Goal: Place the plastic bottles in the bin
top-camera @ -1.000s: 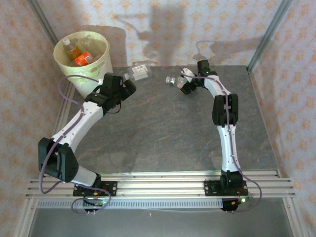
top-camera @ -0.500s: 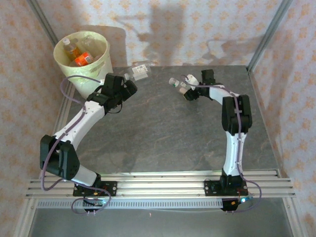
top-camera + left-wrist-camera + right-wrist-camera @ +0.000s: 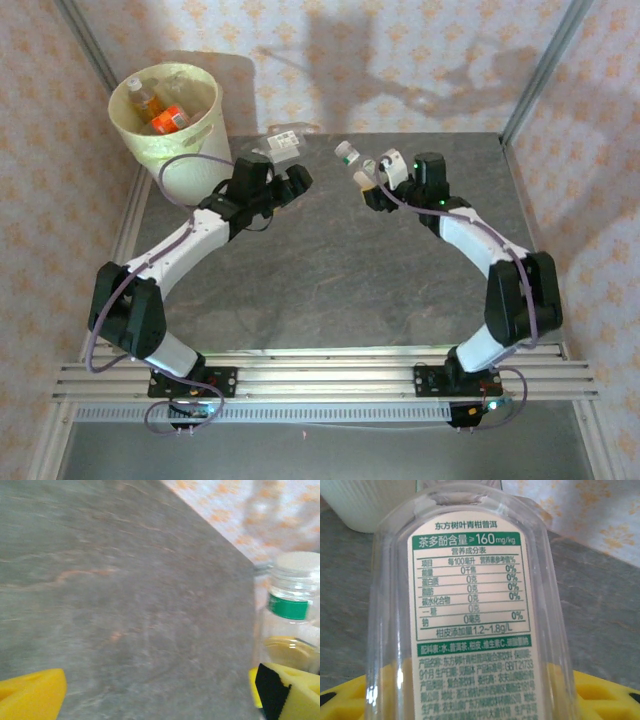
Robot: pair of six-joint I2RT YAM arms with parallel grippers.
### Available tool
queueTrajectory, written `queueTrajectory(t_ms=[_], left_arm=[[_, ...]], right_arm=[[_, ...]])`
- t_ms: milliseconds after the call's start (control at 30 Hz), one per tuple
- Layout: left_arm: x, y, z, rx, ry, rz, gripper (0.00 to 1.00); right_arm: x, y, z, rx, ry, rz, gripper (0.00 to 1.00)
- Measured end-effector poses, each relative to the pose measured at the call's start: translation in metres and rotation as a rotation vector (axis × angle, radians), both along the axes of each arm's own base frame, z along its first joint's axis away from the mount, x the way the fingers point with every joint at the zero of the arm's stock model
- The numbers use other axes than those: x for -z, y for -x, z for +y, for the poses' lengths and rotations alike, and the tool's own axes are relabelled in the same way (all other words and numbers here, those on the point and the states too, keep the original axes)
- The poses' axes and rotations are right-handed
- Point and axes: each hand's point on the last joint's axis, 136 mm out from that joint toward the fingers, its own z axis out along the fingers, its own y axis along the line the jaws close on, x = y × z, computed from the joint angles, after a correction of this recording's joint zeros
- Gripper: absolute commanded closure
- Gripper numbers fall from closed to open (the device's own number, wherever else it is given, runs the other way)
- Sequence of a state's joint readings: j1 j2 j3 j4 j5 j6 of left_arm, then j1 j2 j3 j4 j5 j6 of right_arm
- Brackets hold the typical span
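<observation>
Right jaws grip bottle [image 3: 352,160], bin [image 3: 165,148] holds bottles [image 3: 168,118]

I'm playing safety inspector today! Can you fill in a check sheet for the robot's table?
Surface: grey, stone-look table.
Job's things: bin holds orange-labelled bottles; a clear bottle lies by the far edge; the green-label bottle is gripped.
Clutter: nothing seen.
Grippers: left gripper open; right gripper shut on the green-label bottle.
Cables: purple cables loop along both arms.
Surroundings: flowered walls, metal frame posts.
</observation>
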State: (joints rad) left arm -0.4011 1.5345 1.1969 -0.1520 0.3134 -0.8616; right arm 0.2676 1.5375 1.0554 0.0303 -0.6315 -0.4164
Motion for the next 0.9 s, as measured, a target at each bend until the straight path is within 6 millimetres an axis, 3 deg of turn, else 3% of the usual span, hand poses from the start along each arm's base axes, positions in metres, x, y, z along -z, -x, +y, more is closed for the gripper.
queueTrajectory(t_ms=[200,367,700,900], left_arm=[[-0.026,0.006,-0.044,0.114,0.048,-0.089,0.0],[-0.027,0.003,-0.074,0.181,0.073,-0.102,0.0],[-0.011,-0.006,-0.116,0.271,0.16,-0.084,0.01],[-0.014,0.001,-0.134,0.317,0.168,-0.087,0.09]], right_arm=[[0.001,0.038,0.023,0.036,-0.128,0.106,0.59],[0.0,0.06,0.032,0.063,-0.234,0.163,0.59],[-0.009,0.067,0.045,0.039,-0.299,0.178,0.59],[-0.016,0.061,0.045,0.066,-0.337,0.168,0.58]])
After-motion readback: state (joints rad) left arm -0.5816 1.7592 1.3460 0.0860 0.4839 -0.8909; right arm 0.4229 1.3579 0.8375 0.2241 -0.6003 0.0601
